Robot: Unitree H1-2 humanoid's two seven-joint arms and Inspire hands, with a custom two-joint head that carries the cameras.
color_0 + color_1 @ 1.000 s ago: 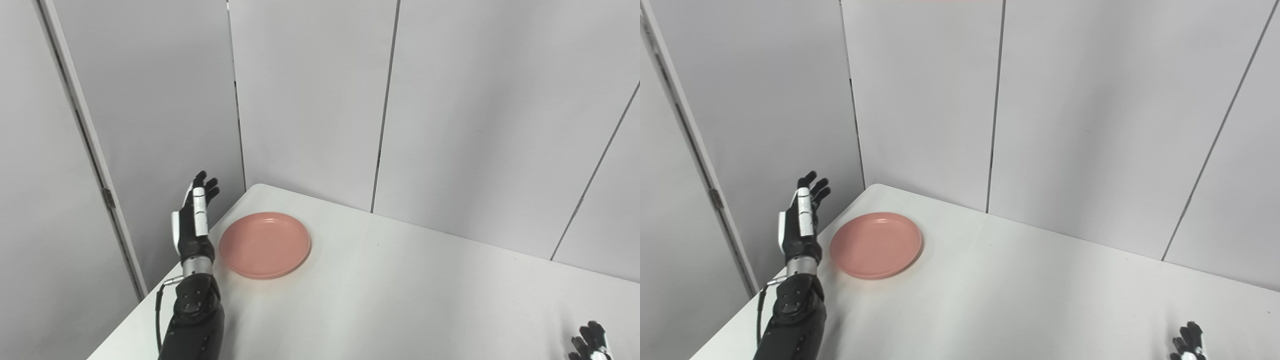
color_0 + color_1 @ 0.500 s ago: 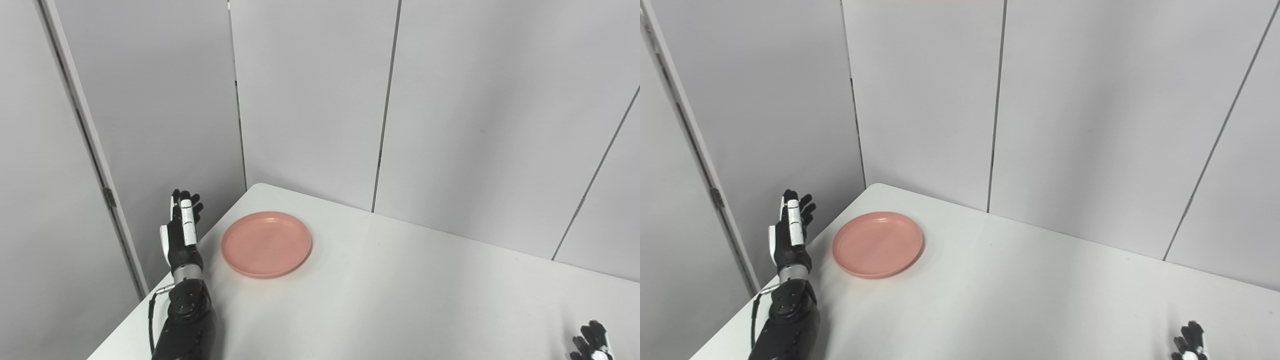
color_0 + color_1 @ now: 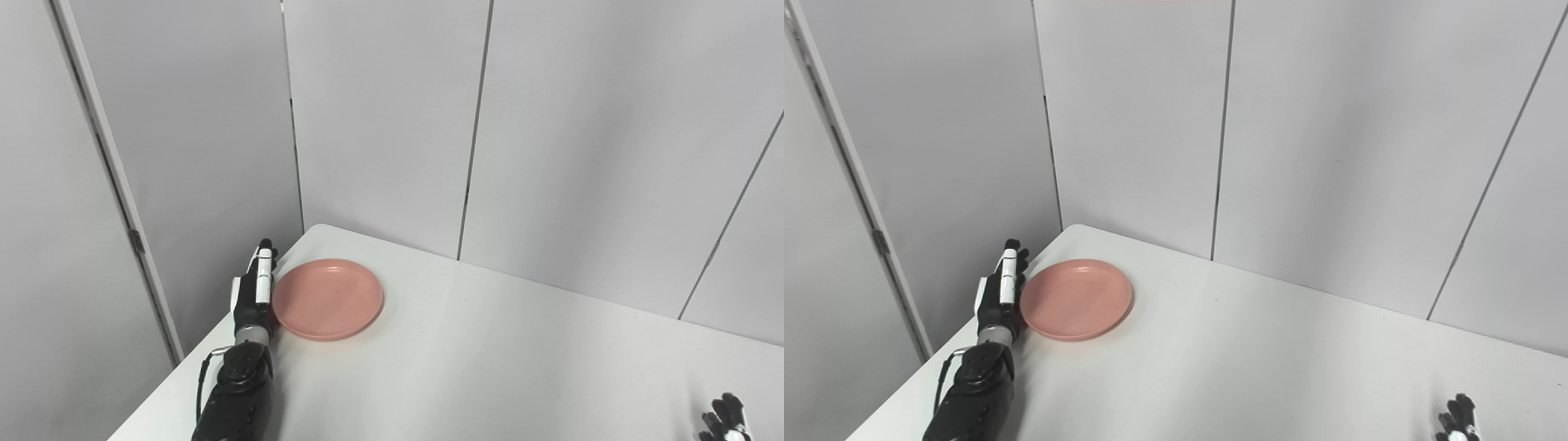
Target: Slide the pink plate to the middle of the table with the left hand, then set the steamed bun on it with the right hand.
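Note:
The pink plate point(image 3: 327, 298) lies flat near the table's far left corner. My left hand point(image 3: 252, 293) stands edge-on at the plate's left rim, fingers straight and holding nothing; it looks to be touching or nearly touching the rim. Only the fingertips of my right hand point(image 3: 724, 419) show at the bottom right corner, low over the table, too little to tell its state. No steamed bun is in either view.
The white table point(image 3: 490, 367) runs from the far left corner toward the lower right; its left edge point(image 3: 184, 367) passes just beside my left arm. Grey wall panels point(image 3: 380, 122) stand close behind the table.
My left hand has come down and rightward from beyond the table's left edge to the plate's left rim. The plate and the right hand have stayed put; the view shifted slightly.

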